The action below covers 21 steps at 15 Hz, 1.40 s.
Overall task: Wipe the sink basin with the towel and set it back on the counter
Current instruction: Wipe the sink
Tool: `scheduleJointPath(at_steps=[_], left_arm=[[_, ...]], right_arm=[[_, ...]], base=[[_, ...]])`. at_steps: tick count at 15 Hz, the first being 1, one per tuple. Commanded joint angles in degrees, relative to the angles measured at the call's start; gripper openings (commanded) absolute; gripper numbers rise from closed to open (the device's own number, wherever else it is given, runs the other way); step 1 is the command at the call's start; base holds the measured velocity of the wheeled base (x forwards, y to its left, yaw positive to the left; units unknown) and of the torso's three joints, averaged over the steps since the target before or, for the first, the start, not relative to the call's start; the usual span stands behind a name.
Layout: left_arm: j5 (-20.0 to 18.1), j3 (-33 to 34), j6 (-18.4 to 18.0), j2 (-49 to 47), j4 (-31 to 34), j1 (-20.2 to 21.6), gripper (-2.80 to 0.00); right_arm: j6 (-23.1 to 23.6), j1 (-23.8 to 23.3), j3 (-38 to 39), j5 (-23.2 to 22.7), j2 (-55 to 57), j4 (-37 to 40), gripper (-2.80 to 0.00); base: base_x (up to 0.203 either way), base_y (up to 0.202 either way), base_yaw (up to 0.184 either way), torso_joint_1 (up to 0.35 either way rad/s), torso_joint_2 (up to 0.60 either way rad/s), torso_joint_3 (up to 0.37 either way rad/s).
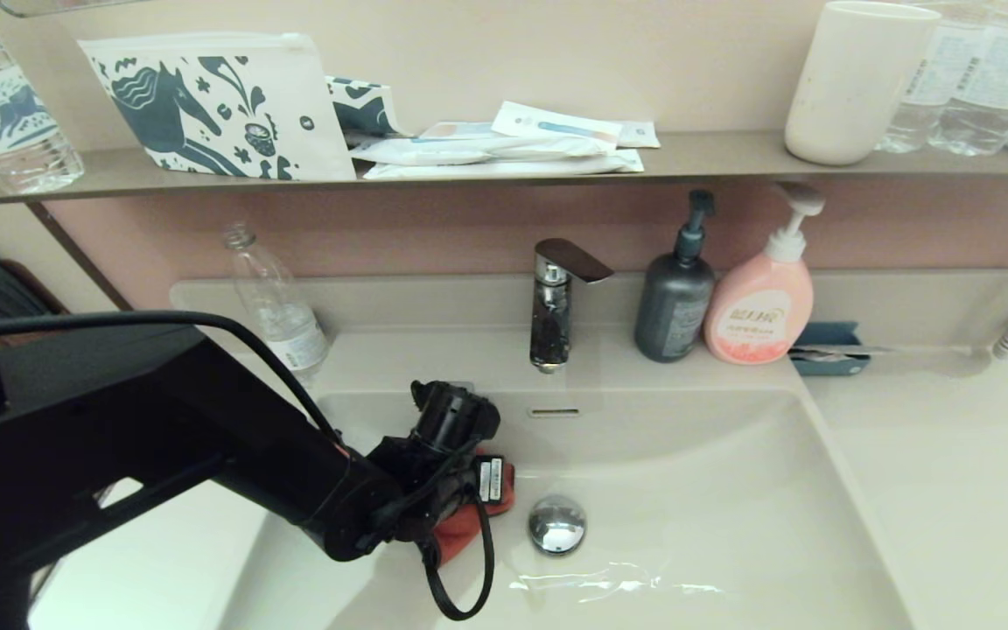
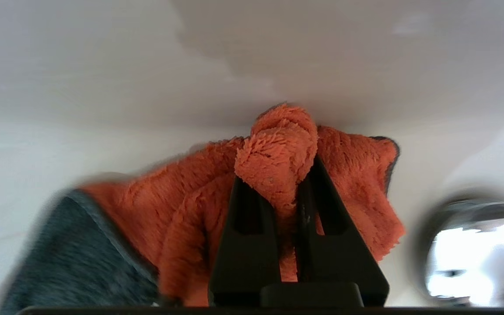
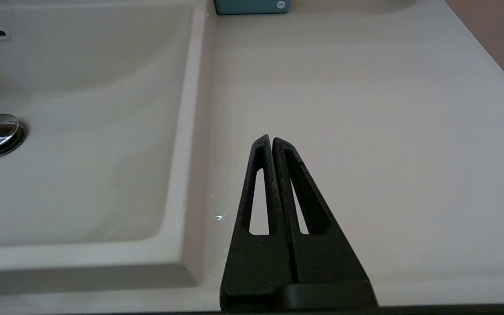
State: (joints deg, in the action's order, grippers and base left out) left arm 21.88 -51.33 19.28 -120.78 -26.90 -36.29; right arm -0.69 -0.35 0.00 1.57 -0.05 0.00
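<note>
The orange-red towel (image 1: pixel 460 529) with its dark grey edge lies bunched on the floor of the sink basin (image 1: pixel 714 490), just left of the chrome drain plug (image 1: pixel 556 523). My left arm reaches down into the basin from the left. In the left wrist view my left gripper (image 2: pixel 278 175) is shut on a fold of the towel (image 2: pixel 182 205), which is pressed against the basin surface (image 2: pixel 103 87). My right gripper (image 3: pixel 271 140) is shut and empty, hovering over the counter (image 3: pixel 365 131) to the right of the basin; it does not show in the head view.
A faucet (image 1: pixel 556 297) stands behind the basin, with a dark pump bottle (image 1: pixel 675 302), a pink pump bottle (image 1: pixel 762 306) and a small teal box (image 1: pixel 828 350) to its right. A clear bottle (image 1: pixel 281 306) stands at the back left. Water glistens in the basin (image 1: pixel 609 582).
</note>
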Motion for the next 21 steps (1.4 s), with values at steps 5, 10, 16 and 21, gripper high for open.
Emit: scheduleJointPath(at_steps=[5, 10, 16, 21], left_arm=[[1.56, 1.12, 3.75, -5.07, -7.48, -6.86, -2.80], [4.87, -5.94, 5.33, -10.26, -7.43, -11.99, -2.80], [6.07, -14.54, 5.19, -15.05, -7.22, -14.78, -2.80], [6.06, -20.53, 6.37, -15.03, -6.77, -18.90, -2.80]], right_arm=[[-0.01, 0.00, 0.00, 0.01, 0.05, 0.00, -2.80], [-0.01, 0.00, 0.00, 0.01, 0.05, 0.00, -2.80], [-0.01, 0.00, 0.00, 0.01, 0.05, 0.00, -2.80], [-0.01, 0.00, 0.00, 0.01, 0.05, 0.00, -2.80]], base=[[0.000, 0.000, 0.000, 0.000, 0.00, 0.000], [0.000, 0.000, 0.000, 0.000, 0.00, 0.000], [0.000, 0.000, 0.000, 0.000, 0.00, 0.000], [0.000, 0.000, 0.000, 0.000, 0.00, 0.000]])
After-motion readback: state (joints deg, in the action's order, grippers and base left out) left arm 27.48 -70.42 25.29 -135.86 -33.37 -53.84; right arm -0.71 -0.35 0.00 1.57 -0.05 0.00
